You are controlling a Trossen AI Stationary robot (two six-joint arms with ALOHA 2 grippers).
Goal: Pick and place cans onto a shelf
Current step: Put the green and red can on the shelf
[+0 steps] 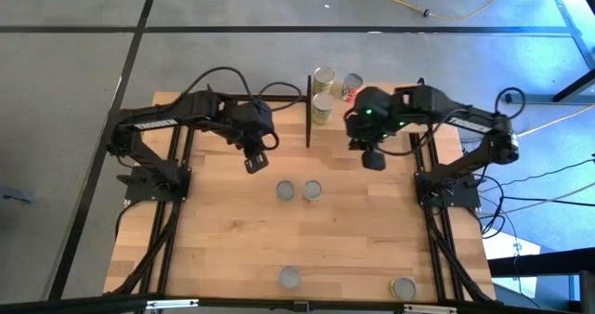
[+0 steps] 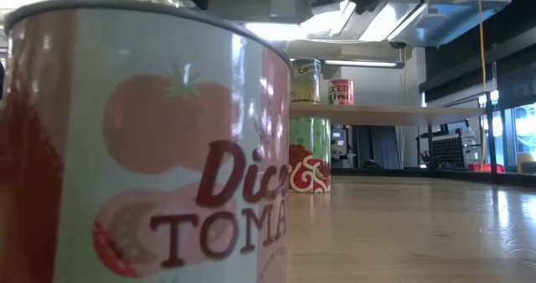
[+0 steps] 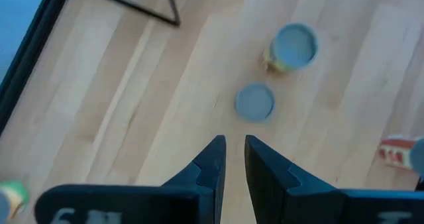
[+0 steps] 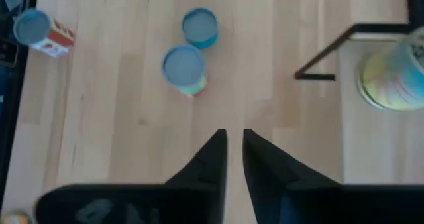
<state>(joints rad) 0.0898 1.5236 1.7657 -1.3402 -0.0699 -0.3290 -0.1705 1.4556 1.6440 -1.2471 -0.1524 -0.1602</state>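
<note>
Above the table's far half both arms hang in the air; the left gripper [image 1: 255, 162] sits over bare wood left of centre, its fingers [image 3: 211, 163] drawn to a narrow slit with nothing between them; the right gripper [image 1: 372, 158] hovers just in front of the shelf [image 1: 372, 89] on the far right side, fingers [image 4: 213, 158] likewise nearly closed and holding nothing; neither one touches a can.

Mid-table, two cans stand side by side, almost touching: the left one [image 1: 285, 192] and the right one [image 1: 312, 191], both upright with grey tops showing; the left wrist view catches them ahead of its fingers, a plain grey top [image 3: 255, 102] and beyond it a can with a yellow-green label [image 3: 293, 47]; the right wrist view sees the same pair, one teal-sided [image 4: 199, 26], one with a yellow-green label [image 4: 185, 69].

Near the front edge sit two more, well apart: one at centre [image 1: 290, 277], one toward the right corner [image 1: 403, 287]; the low view is filled by a tomato can [image 2: 142, 149] right against its lens.

Up at the far edge, a yellow-green can [image 1: 323, 79] and a red-labelled can [image 1: 352, 85] stand on the shelf board [image 2: 377, 112]; another can [image 1: 322, 108] stands by the black upright [image 1: 308, 110], and from the right wrist view it looks to be on the board too.
</note>
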